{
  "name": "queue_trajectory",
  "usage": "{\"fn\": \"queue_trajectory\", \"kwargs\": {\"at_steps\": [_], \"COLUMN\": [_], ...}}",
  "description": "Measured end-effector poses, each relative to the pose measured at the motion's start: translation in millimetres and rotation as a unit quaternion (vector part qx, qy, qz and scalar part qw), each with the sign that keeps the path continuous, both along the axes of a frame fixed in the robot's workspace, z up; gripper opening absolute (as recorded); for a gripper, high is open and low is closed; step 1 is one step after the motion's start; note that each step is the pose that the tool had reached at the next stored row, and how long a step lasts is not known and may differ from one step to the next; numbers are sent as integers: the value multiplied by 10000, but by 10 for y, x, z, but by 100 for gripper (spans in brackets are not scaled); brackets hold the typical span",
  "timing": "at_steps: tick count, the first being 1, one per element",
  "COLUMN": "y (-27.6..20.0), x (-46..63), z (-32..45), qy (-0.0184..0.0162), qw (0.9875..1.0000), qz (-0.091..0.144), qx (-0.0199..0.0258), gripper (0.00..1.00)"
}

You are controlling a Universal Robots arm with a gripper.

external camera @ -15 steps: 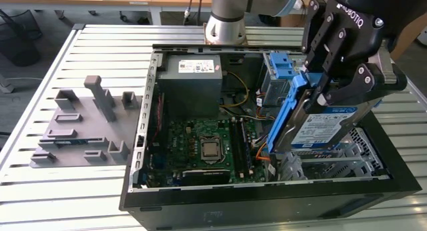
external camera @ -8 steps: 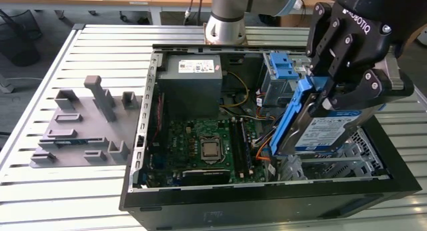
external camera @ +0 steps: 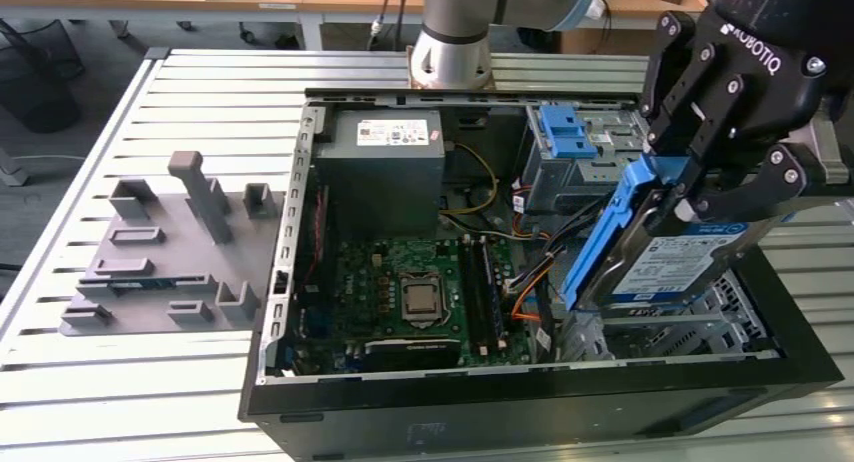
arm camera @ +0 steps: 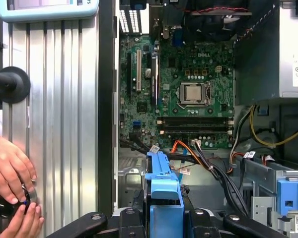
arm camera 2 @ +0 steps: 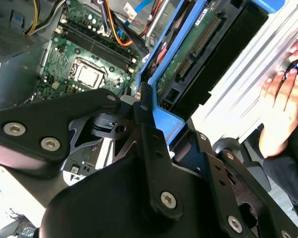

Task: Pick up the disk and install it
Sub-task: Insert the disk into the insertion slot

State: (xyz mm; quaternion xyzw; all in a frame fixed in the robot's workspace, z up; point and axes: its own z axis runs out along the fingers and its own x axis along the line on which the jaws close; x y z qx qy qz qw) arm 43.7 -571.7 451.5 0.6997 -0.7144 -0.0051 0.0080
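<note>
On the exterior view's left, a grey fixture (external camera: pixel 160 272) with upright pegs and slots lies on the slatted table (external camera: pixel 80 402), with no drive in it. In the middle stands the open computer case (external camera: pixel 534 422), its motherboard (external camera: pixel 400 282) and grey power supply (external camera: pixel 387 177) exposed. Further right, a blue latch piece (external camera: pixel 566 132) sits on top of the drive bays at the back of the case.

At the exterior view's right, the gripper (external camera: pixel 687 197) is clamped on the disk (external camera: pixel 667 267). It holds the drive tilted on edge in the air, with the blue bracket (external camera: pixel 601 237) facing the case interior. The disk hangs above the metal drive cage (external camera: pixel 674 332) at that end of the case and touches none of it that I can see.

The pick-up therefore looks done. The install is not: the drive is over its bay but not seated. In the first wrist view a person's hand (arm camera: pixel 10 171) rests on the table beside the case.
</note>
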Motion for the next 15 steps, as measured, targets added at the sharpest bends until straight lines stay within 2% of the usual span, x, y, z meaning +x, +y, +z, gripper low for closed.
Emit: {"fn": "queue_trajectory", "kwargs": {"at_steps": [6, 7, 12, 15], "y": [5, 19, 20, 27], "x": [94, 154, 162, 206], "z": [-4, -7, -7, -13], "qy": [0, 0, 0, 0], "qw": [10000, 10000, 10000, 10000], "qz": [4, 5, 5, -2], "qx": [0, 0, 0, 1], "gripper": [36, 36, 36, 36]}}
